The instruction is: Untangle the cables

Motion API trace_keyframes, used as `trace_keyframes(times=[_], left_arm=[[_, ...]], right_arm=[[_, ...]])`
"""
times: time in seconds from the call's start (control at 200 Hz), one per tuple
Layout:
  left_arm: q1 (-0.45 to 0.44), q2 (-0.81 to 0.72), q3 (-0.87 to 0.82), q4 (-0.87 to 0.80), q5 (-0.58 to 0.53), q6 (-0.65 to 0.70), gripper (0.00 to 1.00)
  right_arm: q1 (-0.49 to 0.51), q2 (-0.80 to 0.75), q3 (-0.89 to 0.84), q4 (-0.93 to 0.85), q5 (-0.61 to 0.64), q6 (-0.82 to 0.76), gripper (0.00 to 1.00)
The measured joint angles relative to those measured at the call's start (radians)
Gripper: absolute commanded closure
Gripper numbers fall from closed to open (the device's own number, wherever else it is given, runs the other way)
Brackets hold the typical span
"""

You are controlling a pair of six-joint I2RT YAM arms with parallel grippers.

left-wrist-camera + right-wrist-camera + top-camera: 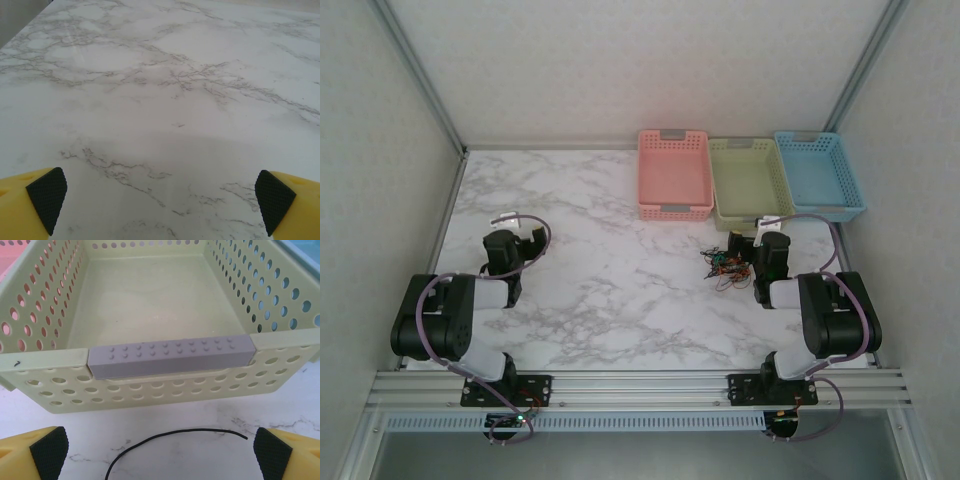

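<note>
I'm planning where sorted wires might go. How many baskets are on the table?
3, side by side along the far edge of the table: the pink basket on the left, the pale green basket in the middle, and the blue basket on the right. None appears hidden.

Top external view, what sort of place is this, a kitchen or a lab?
Probably a robotics lab work cell: a marble-patterned table walled in by white panels on an aluminium frame, with the left arm and right arm bolted to a rail at its near edge.
</note>
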Motion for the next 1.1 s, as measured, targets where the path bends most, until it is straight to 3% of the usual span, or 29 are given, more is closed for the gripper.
trace_keyframes(times=[0.821, 0.991, 1.096], left_arm=[[0.000, 0.000, 0.000, 0.000, 0.000, 0.000, 0.00], [0.000, 0.000, 0.000, 0.000, 0.000, 0.000, 0.00], [-0.006, -0.003, 0.000, 0.000, -0.005, 0.001, 0.00]], right_arm=[[-0.008, -0.007, 0.007, -0.031, -0.015, 0.000, 0.01], [0.006, -0.224, 0.050, -0.254, 0.003, 0.009, 0.02], [0.008, -0.391, 0.129, -0.397, 0.009, 0.042, 0.10]])
